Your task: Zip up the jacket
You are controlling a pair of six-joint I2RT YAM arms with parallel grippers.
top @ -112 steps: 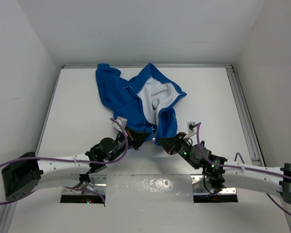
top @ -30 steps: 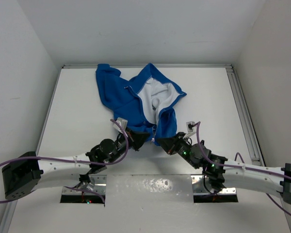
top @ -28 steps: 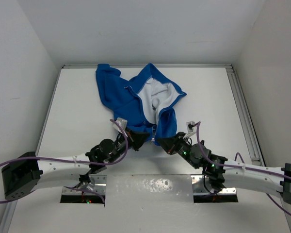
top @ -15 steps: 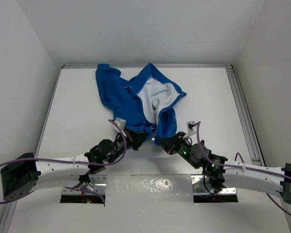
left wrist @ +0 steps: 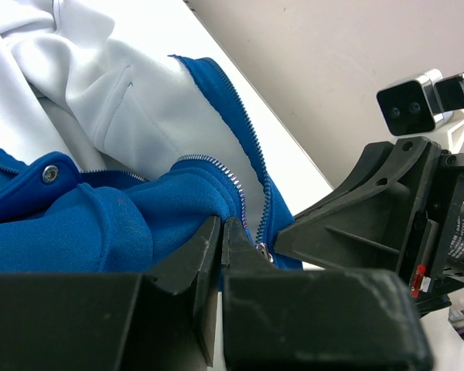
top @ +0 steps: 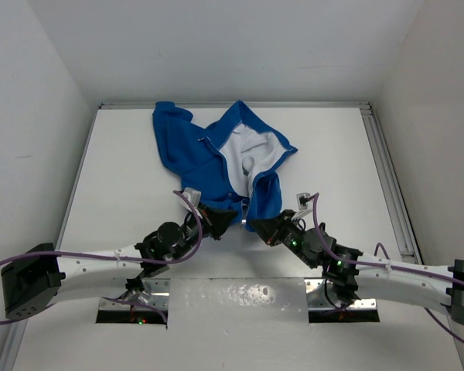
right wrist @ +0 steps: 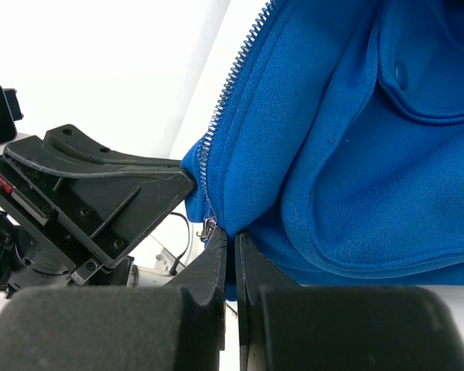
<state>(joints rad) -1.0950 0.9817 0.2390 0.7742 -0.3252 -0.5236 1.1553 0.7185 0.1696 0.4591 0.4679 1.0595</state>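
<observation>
Left gripper (left wrist: 220,228) and right gripper (right wrist: 230,236) jaws pinch the jacket (top: 209,158) hem beside the zipper (right wrist: 233,71); limp fleece, best held there.

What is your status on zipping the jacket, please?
Left gripper shut on jacket hem at front opening. Right gripper shut on opposite hem. Front unzipped, white lining showing. Nothing seen blocking.

Your light is bright and overhead; shadows on the table (top: 332,154) are soft. Glare marks the near metal plate (top: 240,294). In the left wrist view the jacket (left wrist: 124,116) lining washes out.
</observation>
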